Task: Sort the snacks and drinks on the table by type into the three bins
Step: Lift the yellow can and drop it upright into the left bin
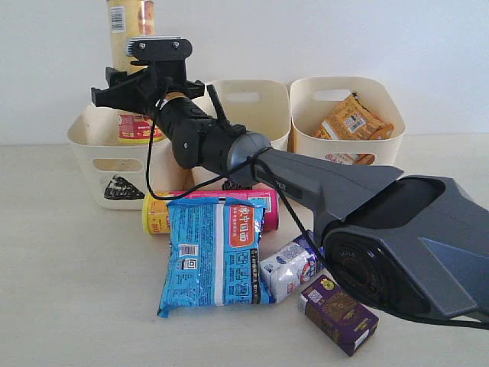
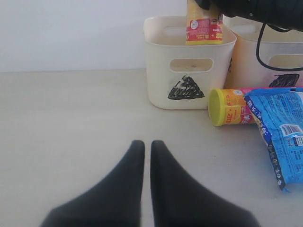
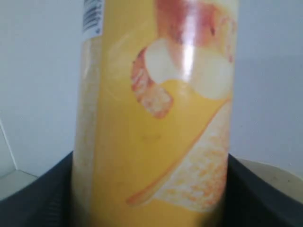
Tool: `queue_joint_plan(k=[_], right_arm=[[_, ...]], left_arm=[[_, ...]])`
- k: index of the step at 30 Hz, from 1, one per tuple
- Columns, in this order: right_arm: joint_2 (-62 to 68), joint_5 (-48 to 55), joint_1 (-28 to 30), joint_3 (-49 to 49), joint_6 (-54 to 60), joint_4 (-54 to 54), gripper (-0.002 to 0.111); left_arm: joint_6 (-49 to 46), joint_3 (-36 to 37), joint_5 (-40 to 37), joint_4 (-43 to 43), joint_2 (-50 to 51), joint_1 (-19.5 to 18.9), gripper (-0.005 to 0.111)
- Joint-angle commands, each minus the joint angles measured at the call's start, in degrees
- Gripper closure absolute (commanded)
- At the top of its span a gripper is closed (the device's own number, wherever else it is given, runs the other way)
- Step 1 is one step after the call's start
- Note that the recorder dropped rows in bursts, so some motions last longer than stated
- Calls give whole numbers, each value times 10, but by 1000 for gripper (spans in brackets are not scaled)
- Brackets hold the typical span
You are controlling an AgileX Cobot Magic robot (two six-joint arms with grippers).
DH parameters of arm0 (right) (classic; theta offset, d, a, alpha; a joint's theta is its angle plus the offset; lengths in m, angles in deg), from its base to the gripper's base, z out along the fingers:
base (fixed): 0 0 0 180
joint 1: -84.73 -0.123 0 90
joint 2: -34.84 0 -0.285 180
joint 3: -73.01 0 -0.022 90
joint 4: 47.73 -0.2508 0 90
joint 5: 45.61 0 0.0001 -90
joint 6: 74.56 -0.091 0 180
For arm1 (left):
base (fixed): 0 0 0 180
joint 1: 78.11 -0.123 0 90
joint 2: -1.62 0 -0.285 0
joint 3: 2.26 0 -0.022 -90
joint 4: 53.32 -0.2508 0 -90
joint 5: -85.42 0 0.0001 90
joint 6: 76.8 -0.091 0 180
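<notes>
So, nearest the camera a dark purple carton (image 1: 338,313) is laid flat, with a white and blue carton (image 1: 289,267) just behind it, right against the blue bag (image 1: 214,256). Behind those the pink canister (image 1: 206,210) is left on its side; all four look unsorted. The left gripper (image 2: 144,144) is parked well above the table (image 1: 61,290), jaws nearly together on nothing, probably just kept out of the way. Further back the yellow canister (image 1: 131,69) is clamped upright by the right gripper (image 1: 137,92), base dipped inside the triangle bin (image 2: 163,71), presumably so it can be stood up there. The orange bag (image 1: 353,122) is already tucked in the right-hand bin (image 1: 382,141). Pale beige tabletop, faint grain, plain white wall (image 1: 382,38) behind.
</notes>
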Motion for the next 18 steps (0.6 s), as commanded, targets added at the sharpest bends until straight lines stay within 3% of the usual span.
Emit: queue_joint_plan(k=[1,3,4,12,15,18], right_arm=[[-1,2,4,8,-2,0,40],[-1,2,4,8,-2,0,27],[-1,2,4,8,-2,0,26],[-8,69,4,8,-1,0,32],[-29,148,4,8,2,2,43],[-69,272,4,8,15,4,66]], left_arm=[[4,-1,3,1,-2,-2,103],[4,-1,3,1,-2,-2,103],[4,-1,3,1,-2,-2,103],[4,-1,3,1,-2,-2,103],[4,-1,3,1,-2,-2,103],[4,-1,3,1,-2,-2,103]])
